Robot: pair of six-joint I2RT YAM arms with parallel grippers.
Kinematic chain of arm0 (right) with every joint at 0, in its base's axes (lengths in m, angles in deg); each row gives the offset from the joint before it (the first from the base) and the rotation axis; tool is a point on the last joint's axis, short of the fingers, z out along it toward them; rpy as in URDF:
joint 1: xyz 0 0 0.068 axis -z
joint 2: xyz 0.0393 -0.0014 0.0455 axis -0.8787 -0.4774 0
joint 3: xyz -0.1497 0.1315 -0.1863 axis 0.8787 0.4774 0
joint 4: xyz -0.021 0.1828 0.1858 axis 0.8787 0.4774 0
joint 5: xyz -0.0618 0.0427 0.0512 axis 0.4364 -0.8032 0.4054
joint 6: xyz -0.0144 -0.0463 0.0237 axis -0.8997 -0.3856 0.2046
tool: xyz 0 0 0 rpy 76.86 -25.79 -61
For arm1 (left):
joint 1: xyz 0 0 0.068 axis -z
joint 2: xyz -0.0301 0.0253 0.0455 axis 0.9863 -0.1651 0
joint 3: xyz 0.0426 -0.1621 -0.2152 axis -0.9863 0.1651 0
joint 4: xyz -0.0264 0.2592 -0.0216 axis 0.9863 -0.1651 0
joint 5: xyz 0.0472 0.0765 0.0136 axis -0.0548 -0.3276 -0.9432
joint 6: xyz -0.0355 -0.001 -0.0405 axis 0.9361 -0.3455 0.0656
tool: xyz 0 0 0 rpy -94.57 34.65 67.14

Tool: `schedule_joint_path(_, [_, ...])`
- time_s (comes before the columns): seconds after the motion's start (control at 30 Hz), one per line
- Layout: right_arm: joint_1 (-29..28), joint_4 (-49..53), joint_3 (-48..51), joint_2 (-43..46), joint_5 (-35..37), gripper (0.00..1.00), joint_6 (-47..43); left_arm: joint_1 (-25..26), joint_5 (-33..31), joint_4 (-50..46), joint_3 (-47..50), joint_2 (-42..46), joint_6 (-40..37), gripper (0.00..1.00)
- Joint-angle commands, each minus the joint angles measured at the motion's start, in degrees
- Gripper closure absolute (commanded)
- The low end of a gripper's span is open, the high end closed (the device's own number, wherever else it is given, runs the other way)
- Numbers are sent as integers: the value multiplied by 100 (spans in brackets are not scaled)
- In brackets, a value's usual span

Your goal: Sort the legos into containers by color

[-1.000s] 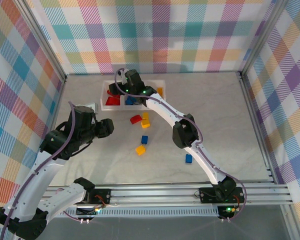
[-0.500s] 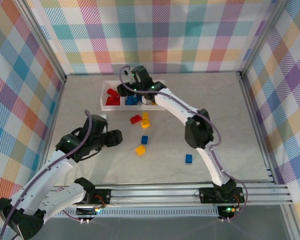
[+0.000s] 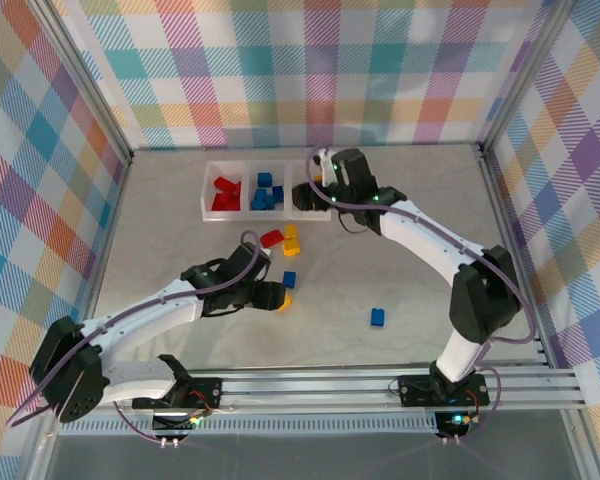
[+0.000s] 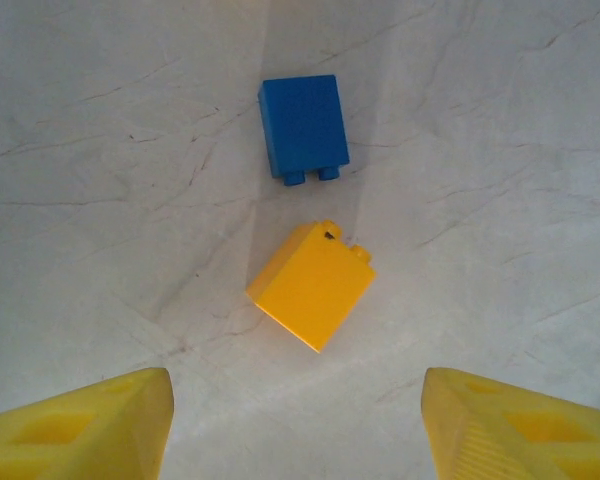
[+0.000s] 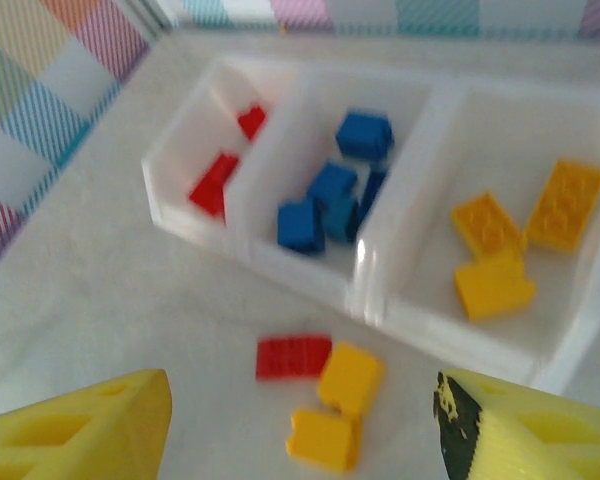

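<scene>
The table (image 3: 150,240) is pale grey with thin crinkly lines in it. Walls (image 3: 380,70) of checked cloth in many colours stand around it. A silver metal rail (image 3: 310,385) runs along the near side, at 6 o'clock. The tray (image 3: 265,164) sits at 12 o'clock. It has red legos (image 3: 223,192) in its left box, blue ones in the middle and yellow ones in the right. The right claw (image 3: 305,198) is up by the right box, spread wide and holding nothing. The left claw (image 3: 272,297) is low near the table's middle, also spread and empty. A yellow brick (image 4: 312,285) lies just ahead of it, with a blue brick (image 4: 302,125) beyond. A lone blue brick (image 3: 378,317) lies at 5 o'clock.
</scene>
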Motion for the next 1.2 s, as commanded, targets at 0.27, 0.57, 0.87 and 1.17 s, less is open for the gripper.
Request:
schedule_joint_path(0.27, [278, 792, 1597, 1940, 90, 29, -140, 52, 506, 757, -86, -867, -1407, 34])
schedule_joint_path(0.57, [352, 1457, 2058, 2797, 52, 26, -85, 54, 267, 497, -538, -1713, -1580, 40])
schedule_joint_path(0.87, [350, 1698, 2738, 3472, -605, 25, 144, 55, 252, 280, -707, -1962, -1589, 48])
schedule_joint_path(1.17, [350, 1594, 3569, 4072, -867, 25, 410, 169, 245, 116, -789, -2117, -1527, 57])
